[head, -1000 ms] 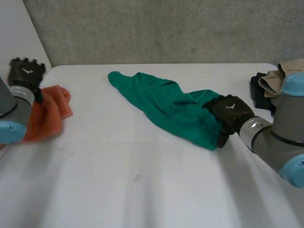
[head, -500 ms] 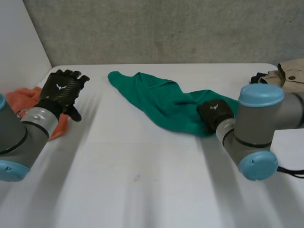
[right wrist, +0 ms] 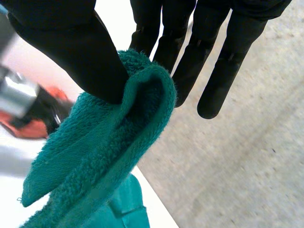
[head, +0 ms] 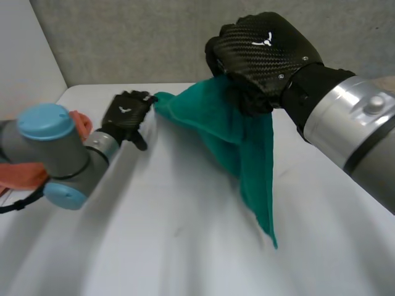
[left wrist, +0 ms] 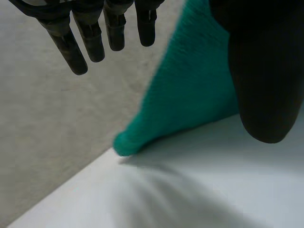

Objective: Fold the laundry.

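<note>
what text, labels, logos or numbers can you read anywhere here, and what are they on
No words or numbers can be read anywhere.
On the back of the right hand: a small white three-pronged emblem, a sign without letters.
On the back of the left hand: a like white emblem, no letters.
The green towel and the orange cloth: no label visible.

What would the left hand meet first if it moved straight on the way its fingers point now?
Most likely the left hand would meet the corner of the green towel, resting on the table just ahead of its straight fingers. Depth is unclear, so it might pass slightly above.
</note>
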